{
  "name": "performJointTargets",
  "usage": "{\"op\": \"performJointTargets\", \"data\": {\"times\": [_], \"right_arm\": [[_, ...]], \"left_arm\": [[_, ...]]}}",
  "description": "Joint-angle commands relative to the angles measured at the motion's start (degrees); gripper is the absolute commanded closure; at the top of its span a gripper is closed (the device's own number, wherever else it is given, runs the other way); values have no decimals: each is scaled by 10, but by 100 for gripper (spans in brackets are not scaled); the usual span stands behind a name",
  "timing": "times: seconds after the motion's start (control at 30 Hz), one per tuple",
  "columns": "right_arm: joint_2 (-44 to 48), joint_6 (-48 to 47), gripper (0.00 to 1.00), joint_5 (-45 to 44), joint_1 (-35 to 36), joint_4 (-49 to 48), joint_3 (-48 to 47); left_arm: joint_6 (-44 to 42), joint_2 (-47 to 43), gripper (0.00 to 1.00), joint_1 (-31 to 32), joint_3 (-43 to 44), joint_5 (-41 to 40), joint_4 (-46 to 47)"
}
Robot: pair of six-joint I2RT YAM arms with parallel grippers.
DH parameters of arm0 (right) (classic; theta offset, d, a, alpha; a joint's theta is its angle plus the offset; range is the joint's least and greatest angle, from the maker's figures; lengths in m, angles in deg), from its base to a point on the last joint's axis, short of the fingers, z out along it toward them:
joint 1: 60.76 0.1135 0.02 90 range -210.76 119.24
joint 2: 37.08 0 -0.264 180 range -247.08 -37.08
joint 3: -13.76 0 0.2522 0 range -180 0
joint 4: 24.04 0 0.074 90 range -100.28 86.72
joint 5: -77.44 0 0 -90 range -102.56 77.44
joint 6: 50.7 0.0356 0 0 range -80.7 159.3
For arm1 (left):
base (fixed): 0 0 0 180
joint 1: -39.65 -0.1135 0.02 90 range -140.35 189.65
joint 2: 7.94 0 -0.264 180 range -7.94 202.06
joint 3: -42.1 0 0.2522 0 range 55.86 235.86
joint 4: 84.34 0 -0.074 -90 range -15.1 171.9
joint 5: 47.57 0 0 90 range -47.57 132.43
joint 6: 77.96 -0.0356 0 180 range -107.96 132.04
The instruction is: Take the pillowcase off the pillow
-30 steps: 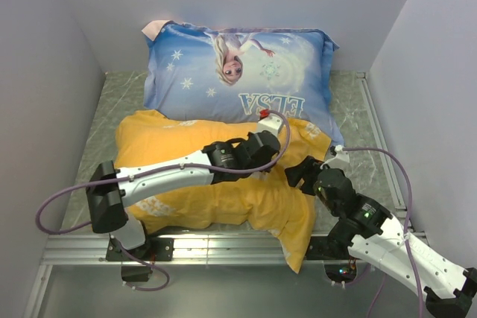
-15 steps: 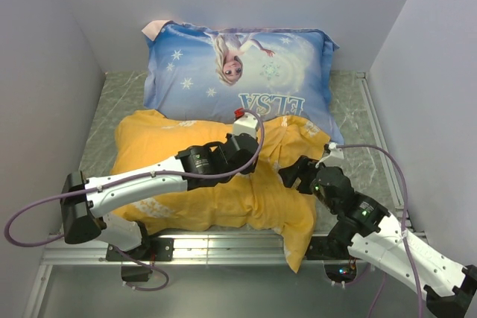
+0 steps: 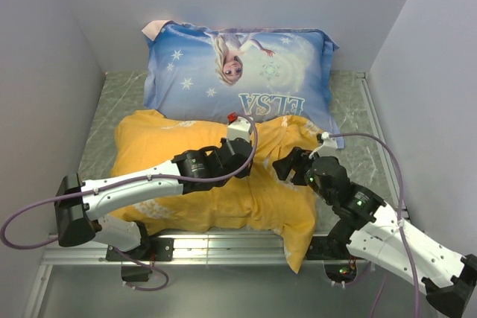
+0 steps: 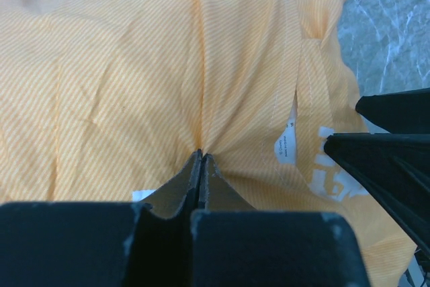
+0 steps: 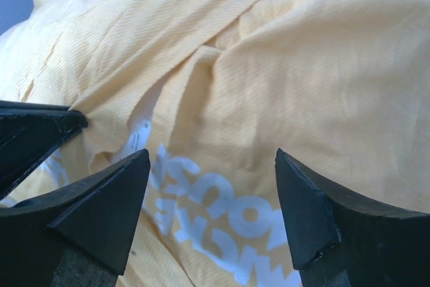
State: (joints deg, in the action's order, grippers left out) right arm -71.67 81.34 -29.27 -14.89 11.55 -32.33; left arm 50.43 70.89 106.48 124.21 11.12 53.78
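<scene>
Two arms stretch low over the yellow pillowcase (image 3: pixel 156 147), which lies on the near half of the table (image 3: pixel 119 94) with the pillow (image 4: pixel 287 140) inside, only a white sliver of it showing. The left claw (image 4: pixel 201 156) pinches a gathered fold mid-case, closed tight on it; the right claw (image 5: pixel 211 159) hovers beside it, spread wide above the white lettering (image 5: pixel 201 206). A blue printed pillow (image 3: pixel 238 72) crowds the far edge.

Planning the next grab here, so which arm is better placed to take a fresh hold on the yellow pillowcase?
Right, probably. The right gripper hangs open over the pillowcase, above its white lettering and beside a white tag. The left gripper is busy, shut on a pinch of fabric.
</scene>
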Motion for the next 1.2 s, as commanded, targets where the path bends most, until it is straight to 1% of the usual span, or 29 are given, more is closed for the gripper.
{"op": "performJointTargets", "data": {"times": [0.0, 0.23, 0.3, 0.33, 0.37, 0.4, 0.43, 0.5, 0.53, 0.6, 0.63, 0.77, 0.9, 0.93, 0.97, 1.03, 1.07, 1.1, 1.17], "right_arm": [[-43, -15, 19, 1, -1, -36, -36], [-85, -14, 40, -13, 0, -43, -46], [-80, -16, 43, -17, 0, -42, -44], [-78, -16, 66, -22, 0, -36, -44], [-76, -13, 80, -37, 0, -24, -46], [-72, 2, 93, -73, -1, 18, -48], [-69, 9, 100, -91, -2, 42, -48], [-41, 27, 100, -113, -16, 93, -36], [-29, 31, 100, -112, -26, 102, -29], [6, 39, 100, -105, -47, 119, -4], [14, 39, 100, -92, -82, 125, 9], [44, 34, 100, -55, -145, 129, 9], [9, 32, 100, -63, -176, 120, 3], [1, 29, 100, -61, -186, 115, 6], [-7, 25, 100, -53, -215, 110, 10], [-21, 14, 100, 4, -252, 70, 38], [-25, 13, 100, 23, -266, 55, 47], [-37, 10, 100, 64, -288, 32, 53], [-58, 10, 100, 85, -291, 12, 56]], "left_arm": [[3, -17, 100, -3, -6, -5, -8], [-7, -7, 100, -4, 5, -4, -3], [-9, -1, 100, -6, 3, -1, 4], [-10, 1, 100, -11, 2, 0, 6], [-11, 3, 100, -14, 0, 2, 8], [-10, 4, 100, -20, -2, 3, 10], [-11, 5, 100, -36, -6, 4, 10], [-13, -10, 100, -61, -27, 23, 19], [-12, -18, 100, -93, -37, 30, 30], [-8, -44, 100, -128, -66, 44, 33], [-3, -53, 100, -163, -75, 47, 33], [6, -130, 100, -237, -122, 63, 31], [21, -178, 99, -307, -163, 62, 12], [24, -189, 100, -341, -174, 79, 14], [23, -208, 100, -358, -186, 91, 17], [24, -223, 99, -397, -218, 111, 26], [23, -230, 99, -403, -228, 141, 36], [24, -228, 99, -404, -241, 156, 49], [34, -204, 99, -404, -255, 207, 67]]}}
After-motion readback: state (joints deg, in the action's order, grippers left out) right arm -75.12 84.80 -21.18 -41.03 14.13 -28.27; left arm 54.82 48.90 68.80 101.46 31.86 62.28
